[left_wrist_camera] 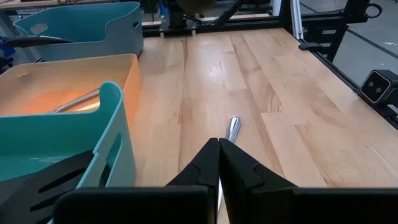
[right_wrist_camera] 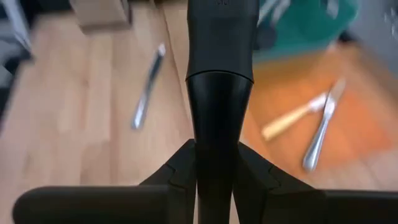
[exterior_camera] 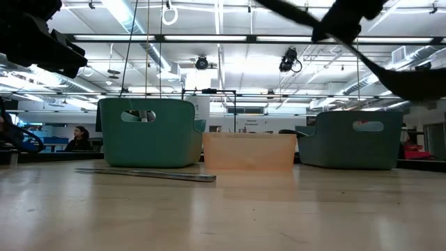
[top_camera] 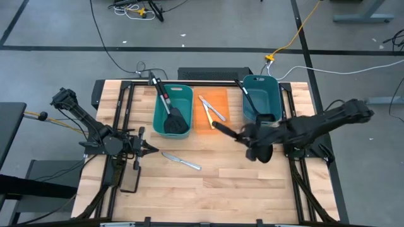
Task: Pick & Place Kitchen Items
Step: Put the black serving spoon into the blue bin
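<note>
The right gripper [top_camera: 247,138] hangs above the wooden table [top_camera: 221,180], in front of the right teal bin [top_camera: 262,98], its fingers [right_wrist_camera: 255,174] clamped on the handle of a long black ladle [top_camera: 260,150] whose bowl sits just beyond the gripper toward the table's front. The left gripper [top_camera: 150,149] waits well above the table's left side, fingers together and holding nothing, its tips pointing at 1 silver knife [top_camera: 181,161] lying flat on the bare wood just ahead of them. A black slotted spatula [top_camera: 175,121] rests in the left teal bin [top_camera: 172,110]. Between the 2 bins, the orange bin [top_camera: 213,108] holds a slim pale-yellow knife [top_camera: 206,107] and a second silver knife [top_camera: 216,112], side by side.
</note>
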Controlling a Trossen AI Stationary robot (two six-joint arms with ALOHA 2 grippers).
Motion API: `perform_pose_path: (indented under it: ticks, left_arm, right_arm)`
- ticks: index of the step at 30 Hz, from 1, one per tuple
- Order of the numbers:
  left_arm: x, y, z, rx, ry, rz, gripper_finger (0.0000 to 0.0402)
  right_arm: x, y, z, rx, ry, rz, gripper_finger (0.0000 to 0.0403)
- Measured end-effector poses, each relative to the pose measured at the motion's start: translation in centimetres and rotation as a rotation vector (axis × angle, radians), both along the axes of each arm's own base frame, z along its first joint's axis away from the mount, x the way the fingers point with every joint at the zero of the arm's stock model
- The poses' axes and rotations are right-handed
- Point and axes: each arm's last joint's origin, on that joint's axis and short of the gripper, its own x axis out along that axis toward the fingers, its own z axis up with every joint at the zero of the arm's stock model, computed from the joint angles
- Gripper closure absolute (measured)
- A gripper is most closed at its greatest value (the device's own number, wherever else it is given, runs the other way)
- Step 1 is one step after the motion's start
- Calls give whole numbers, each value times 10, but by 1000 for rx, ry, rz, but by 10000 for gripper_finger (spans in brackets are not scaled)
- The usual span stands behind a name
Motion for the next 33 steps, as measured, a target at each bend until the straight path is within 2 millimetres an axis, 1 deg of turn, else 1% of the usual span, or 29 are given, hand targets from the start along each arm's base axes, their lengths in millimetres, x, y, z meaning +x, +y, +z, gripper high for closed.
perform_pose_path:
  ticks: [4, 7, 11, 15, 19, 21, 28, 33]
  left_arm:
    - [0, 0, 0, 1, 0, 0, 390]
    - [0, 0, 0, 1, 0, -1, 390]
    - [0, 0, 0, 4, 1, -1, 390]
    - [0, 0, 0, 4, 1, -1, 390]
    - [0, 0, 0, 4, 1, -1, 390]
    - [0, 0, 0, 4, 0, -1, 390]
    - [0, 0, 0, 4, 1, -1, 390]
    - [0, 0, 0, 4, 0, -1, 390]
  right_arm:
    - [-19, -6, 16, -12, -130, 38, 329]
    - [-35, -11, 16, -7, -217, 30, 329]
    - [-57, -18, 1, 20, -309, 13, 329]
    - [-72, -23, -15, 44, -410, -1, 329]
    - [-86, -27, -31, 59, -439, -13, 329]
    - [-92, -29, -36, 72, -461, -26, 329]
    - [-106, -34, -48, 83, -529, -49, 329]
    - [-112, -36, -55, 92, -551, -55, 329]
